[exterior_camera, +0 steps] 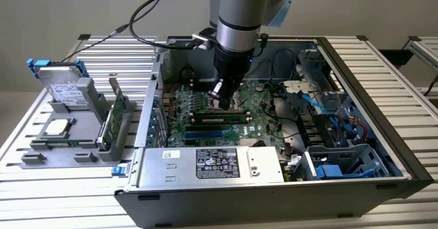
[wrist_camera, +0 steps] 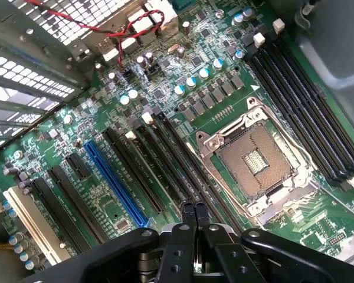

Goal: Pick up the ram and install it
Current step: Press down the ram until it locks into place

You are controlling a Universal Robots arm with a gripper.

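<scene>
In the ext. view, nearest the camera, the silver power supply (exterior_camera: 212, 165) with its label is seen along the front edge of the open PC case (exterior_camera: 383, 178), which lies on a slatted metal worktop (exterior_camera: 61, 198). Just behind the supply the green motherboard (exterior_camera: 205, 131) is seen. A ram stick (exterior_camera: 220, 118) lies seated flat in one of the black slots, approx. mid-board, with dark chips in a row. Directly above its far side the hand (exterior_camera: 226, 103) is held, pointing down from the arm (exterior_camera: 239, 29); the tips are just at or above the stick, contact not resolvable. Towards the ext. view's right, blue and black cables (exterior_camera: 321, 106) and a drive cage (exterior_camera: 342, 162) are seen inside the case. On the ext. view's left, on the worktop, a grey holder (exterior_camera: 65, 147) carries a square silver processor (exterior_camera: 56, 127), an upright green card (exterior_camera: 120, 111) and a hard drive (exterior_camera: 65, 90).

In the wrist view, the hand (wrist_camera: 194, 207) is seen with fingers (wrist_camera: 187, 218) pressed together, tips narrow and closed, nothing visibly held between them. Beyond the tips, detail hidden in the ext. view is given: the open, empty CPU socket (wrist_camera: 256, 159) w/ metal frame, long black slots (wrist_camera: 183, 171) beside it, a blue slot (wrist_camera: 115, 183), and farther off a red wire (wrist_camera: 124, 41) by the perforated case wall (wrist_camera: 35, 59).
</scene>
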